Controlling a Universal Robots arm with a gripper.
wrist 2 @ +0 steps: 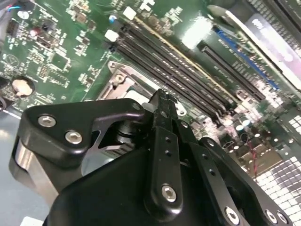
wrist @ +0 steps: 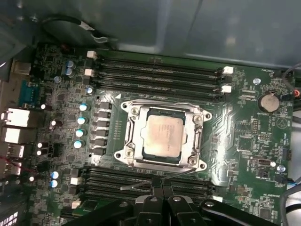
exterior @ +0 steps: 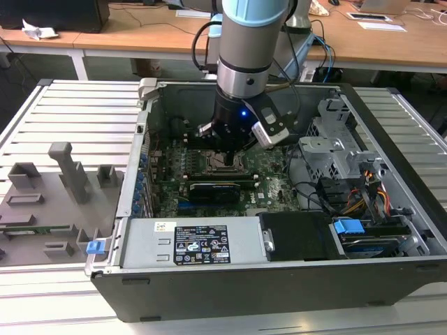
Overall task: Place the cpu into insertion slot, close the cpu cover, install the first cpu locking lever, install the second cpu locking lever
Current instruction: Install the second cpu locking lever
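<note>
The cpu (wrist: 162, 136), a silvery square chip, lies flat in the insertion slot (wrist: 123, 155) on the green motherboard. The cpu cover (wrist: 132, 132), a silvery frame, lies down around the chip. A thin wire locking lever (wrist: 181, 173) runs slanted along one side of the socket. My gripper (wrist: 162, 188) hangs just beside that side with its black fingers (wrist: 154, 200) pressed together, tips close to the lever; whether they touch it I cannot tell. In the exterior view the gripper (exterior: 227, 155) is low over the socket (exterior: 225, 166) inside the open computer case. In the second wrist view the fingers (wrist 2: 162, 141) hide most of the socket (wrist 2: 123, 84).
Long black memory slots (wrist: 157, 70) flank the socket on two sides. A black card (exterior: 213, 190) lies next to the socket. The case walls (exterior: 143, 139), a power supply (exterior: 188, 244), drive cage (exterior: 335, 150) and cable bundle (exterior: 356, 192) crowd the board. A grey fixture tray (exterior: 49, 202) sits at the exterior view's left.
</note>
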